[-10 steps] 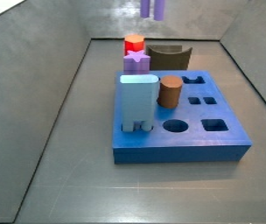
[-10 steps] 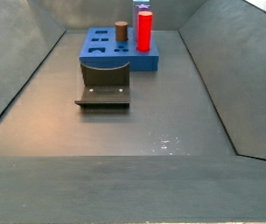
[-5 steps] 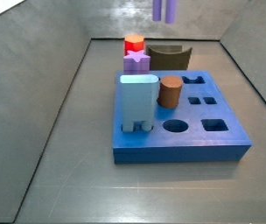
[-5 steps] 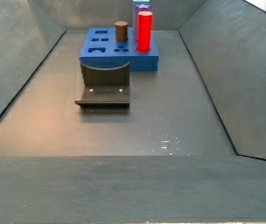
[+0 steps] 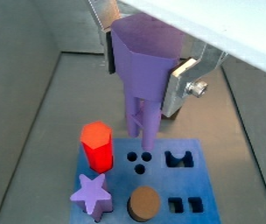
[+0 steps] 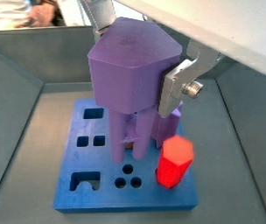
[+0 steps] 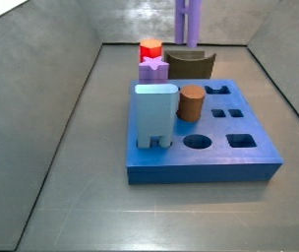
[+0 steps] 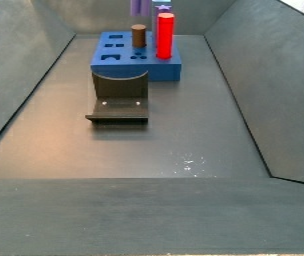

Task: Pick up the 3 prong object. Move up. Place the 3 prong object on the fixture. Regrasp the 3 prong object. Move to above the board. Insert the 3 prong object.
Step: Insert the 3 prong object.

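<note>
Going left to right in a side view: pale-blue block [image 7: 153, 115] stands at the left of the board [image 7: 205, 162], brown cylinder [image 7: 192, 102] beside it, open holes to the right. On the board's back edge sit the purple star [image 7: 152, 67] and red piece [image 7: 149, 48], and behind the board the fixture [image 7: 191, 65], its notch bare.

My gripper [image 5: 147, 66] is clenched on the 3 prong object [image 5: 143, 70]; in both wrist views a silver finger [image 6: 178, 87] presses its flank, prongs pointing down. In a side view the 3 prong object [image 7: 191, 22] hangs high at the back, roughly over the fixture, well clear of everything.

Progress, as I judge it: pick and lift are done. The empty fixture says the part isn't parked there, but I can't tell from these views whether the place-and-regrasp step is behind me or ahead. The wrist views show the prongs over the board's far edge near three small round holes [image 5: 138, 159], which look like the target; depth is poor, so alignment is unconfirmed.

Left: settle over the holes, descend, insert, release.
</note>
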{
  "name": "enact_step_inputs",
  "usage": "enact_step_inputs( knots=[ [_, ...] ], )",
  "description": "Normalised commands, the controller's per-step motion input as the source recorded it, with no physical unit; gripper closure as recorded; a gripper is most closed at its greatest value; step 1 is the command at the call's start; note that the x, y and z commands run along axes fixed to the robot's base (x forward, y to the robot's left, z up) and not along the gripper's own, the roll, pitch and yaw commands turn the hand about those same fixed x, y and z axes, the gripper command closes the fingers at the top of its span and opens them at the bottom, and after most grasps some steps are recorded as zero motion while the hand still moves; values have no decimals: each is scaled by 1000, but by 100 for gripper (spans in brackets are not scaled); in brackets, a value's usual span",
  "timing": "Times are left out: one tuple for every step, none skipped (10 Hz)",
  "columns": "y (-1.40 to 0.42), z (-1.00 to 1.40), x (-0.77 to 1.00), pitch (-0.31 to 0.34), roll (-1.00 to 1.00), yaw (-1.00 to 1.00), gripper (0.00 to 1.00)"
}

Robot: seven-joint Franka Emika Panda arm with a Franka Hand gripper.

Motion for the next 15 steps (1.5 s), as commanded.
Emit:
enact_step_inputs(
  knots=[
    [9, -314, 43, -74, 106, -469, 100],
    [60, -274, 149, -47, 97, -417, 100],
    [40, -323, 123, -30, 99, -403, 100],
    [80, -429, 100, 0, 127, -326, 100],
    [63, -403, 100, 0, 150, -263, 100],
    [91, -397, 97, 20, 147, -237, 100],
    [29, -363, 91, 1, 120, -251, 100],
    [23, -337, 100, 16, 93, -169, 100],
    [0, -311, 77, 10, 76, 0, 100],
    [0, -303, 111, 6, 63, 0, 100],
    [0, -311, 26, 4, 76, -51, 100],
    [0, -317, 17, 40, 74, -106, 100],
    [-14, -266, 0, 49, 71, -271, 100],
    [-14, -203, 34, 63, 59, -331, 100],
    [-49, -131, 0, 59, 54, -409, 100]
  ],
)
